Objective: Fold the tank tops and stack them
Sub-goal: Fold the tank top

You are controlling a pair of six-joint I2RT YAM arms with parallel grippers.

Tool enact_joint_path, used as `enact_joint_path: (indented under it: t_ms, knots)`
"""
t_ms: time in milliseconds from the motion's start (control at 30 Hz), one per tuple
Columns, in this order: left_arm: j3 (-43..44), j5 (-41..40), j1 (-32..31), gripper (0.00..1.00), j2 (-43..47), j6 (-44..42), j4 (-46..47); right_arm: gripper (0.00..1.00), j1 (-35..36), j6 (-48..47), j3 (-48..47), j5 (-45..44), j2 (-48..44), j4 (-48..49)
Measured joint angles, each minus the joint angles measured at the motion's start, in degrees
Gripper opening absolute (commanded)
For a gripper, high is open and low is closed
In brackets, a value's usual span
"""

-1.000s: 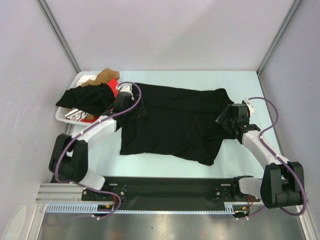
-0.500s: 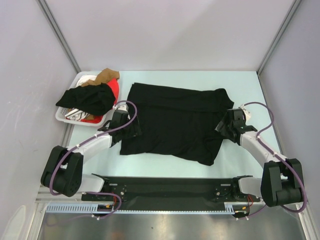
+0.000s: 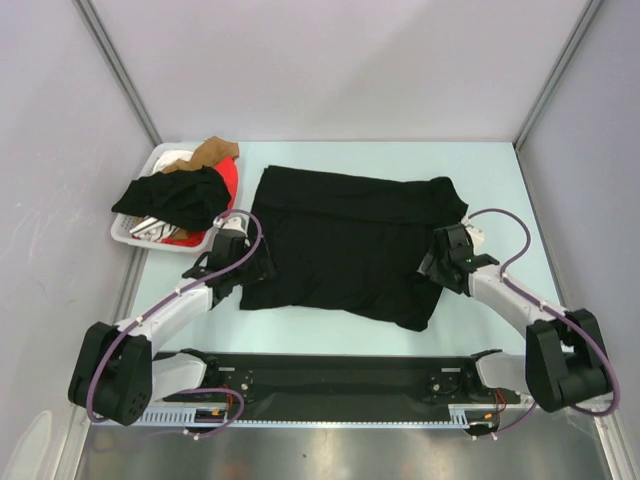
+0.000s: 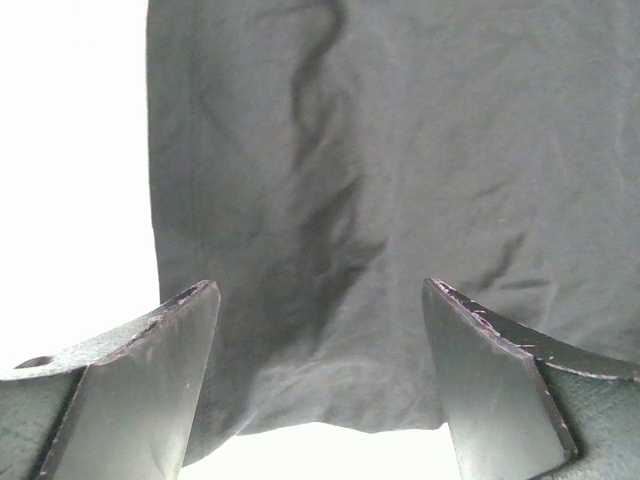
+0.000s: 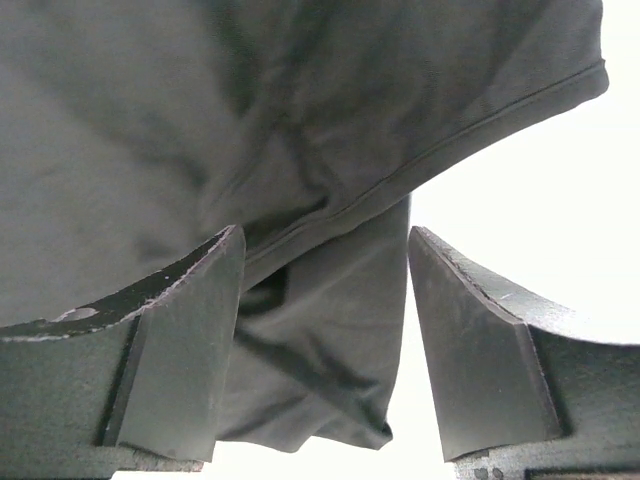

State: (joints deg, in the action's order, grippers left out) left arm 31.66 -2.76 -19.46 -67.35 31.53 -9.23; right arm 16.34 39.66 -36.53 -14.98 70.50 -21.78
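Observation:
A large black tank top [image 3: 350, 235] lies spread flat on the table. My left gripper [image 3: 254, 268] hovers low at its near left corner, open. In the left wrist view the dark cloth [image 4: 400, 180] and its hem run between the spread fingers [image 4: 150, 380], untouched. My right gripper [image 3: 438, 262] sits at the garment's right side, also open. In the right wrist view a folded flap with a seamed edge [image 5: 330, 330] lies between the fingers [image 5: 480, 350] without being pinched. A red tank top [image 3: 229, 180] shows in the basket, mostly covered.
A white basket [image 3: 133, 236] stands at the far left, piled with a black garment [image 3: 175, 197], red cloth and a brown one [image 3: 213, 151]. Enclosure walls rise on both sides and behind. The arms' mounting rail [image 3: 330, 375] runs along the near edge.
My left gripper has drawn back from the garment's far left edge to its near left corner. My right gripper has slid left and nearer onto the right side, its jaws narrowing slightly.

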Motion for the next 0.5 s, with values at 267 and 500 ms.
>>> enact_joint_path:
  t_ms: [267, 500]
  knots:
    - [-2.12, -0.02, 1.27, 0.88, 3.15, -0.04, -1.25, 0.23, -3.67, 0.13, -0.02, -3.74, 5.46, 0.85]
    - [-2.4, 0.35, 1.36, 0.88, 2.97, 0.0, -0.7, 0.28, -10.4, 0.92, 0.63, -7.52, -1.81, -0.98]
